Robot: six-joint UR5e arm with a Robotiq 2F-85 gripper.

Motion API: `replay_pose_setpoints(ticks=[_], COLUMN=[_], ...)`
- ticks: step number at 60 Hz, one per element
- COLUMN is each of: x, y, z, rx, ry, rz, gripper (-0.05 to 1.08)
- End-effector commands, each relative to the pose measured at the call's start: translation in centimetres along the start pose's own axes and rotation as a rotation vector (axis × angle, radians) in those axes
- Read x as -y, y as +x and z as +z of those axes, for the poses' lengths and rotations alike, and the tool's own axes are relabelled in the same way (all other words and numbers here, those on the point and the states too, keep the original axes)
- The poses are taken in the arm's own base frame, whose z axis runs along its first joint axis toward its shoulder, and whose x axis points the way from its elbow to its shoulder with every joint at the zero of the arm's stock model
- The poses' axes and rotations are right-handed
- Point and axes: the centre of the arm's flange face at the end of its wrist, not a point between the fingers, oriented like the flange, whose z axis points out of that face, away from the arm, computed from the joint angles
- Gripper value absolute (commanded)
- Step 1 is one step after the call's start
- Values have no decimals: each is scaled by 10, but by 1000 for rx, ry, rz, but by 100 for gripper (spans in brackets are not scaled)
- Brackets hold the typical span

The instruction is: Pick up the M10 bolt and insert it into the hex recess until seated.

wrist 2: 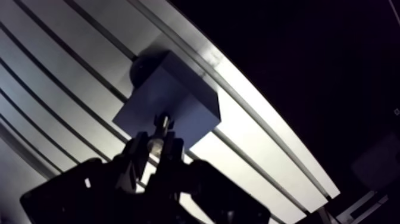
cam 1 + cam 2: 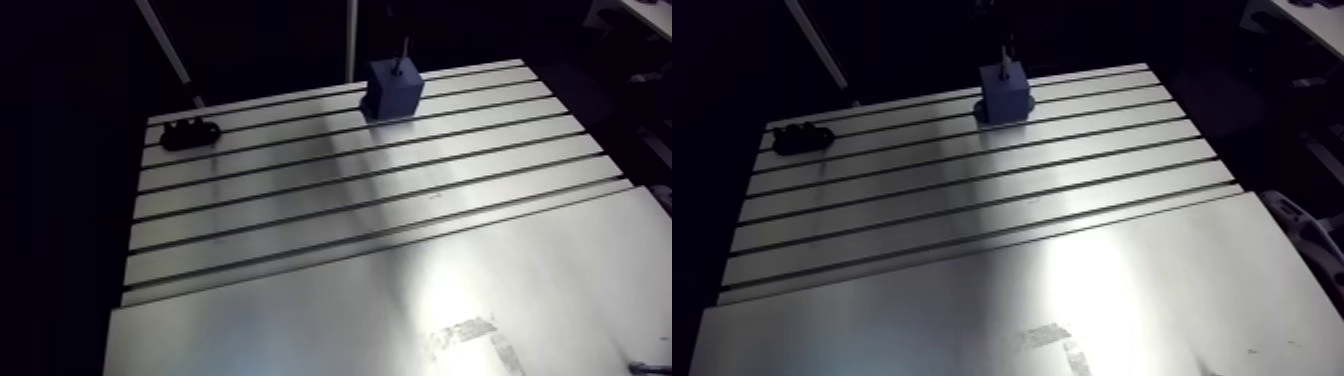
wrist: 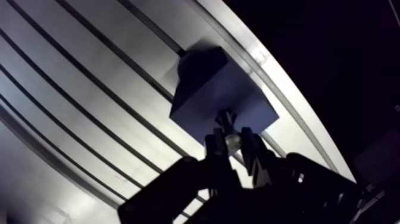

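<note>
A dark blue block [image 2: 394,88] stands on a round foot near the far edge of the slotted table [image 2: 300,200]. In the wrist view my gripper [image 3: 233,143] is shut on the M10 bolt [image 3: 228,130], whose shank is pinched between the two fingers [image 3: 215,150]. The bolt's head points away from the gripper, and it meets the top face of the block [image 3: 220,95]. The hex recess is hidden under the bolt. In the arm view only a thin dark rod [image 2: 404,55] shows above the block, against the dim background.
A small black fixture [image 2: 190,132] lies at the table's far left corner. A smooth metal plate [image 2: 400,310] covers the near part of the table. A white object [image 2: 1304,228] sits past the table's right edge.
</note>
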Motion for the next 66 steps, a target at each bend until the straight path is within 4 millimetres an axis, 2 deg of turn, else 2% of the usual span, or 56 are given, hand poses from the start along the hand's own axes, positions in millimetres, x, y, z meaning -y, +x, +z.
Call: replay_pose_setpoints(ticks=[1,53,66], x=[0,2,-1], y=[0,0,0], z=[1,4,-3], rx=[2,6,-3], ry=[0,3,-6], rz=[-1,-3,-11], gripper=[101,101,101])
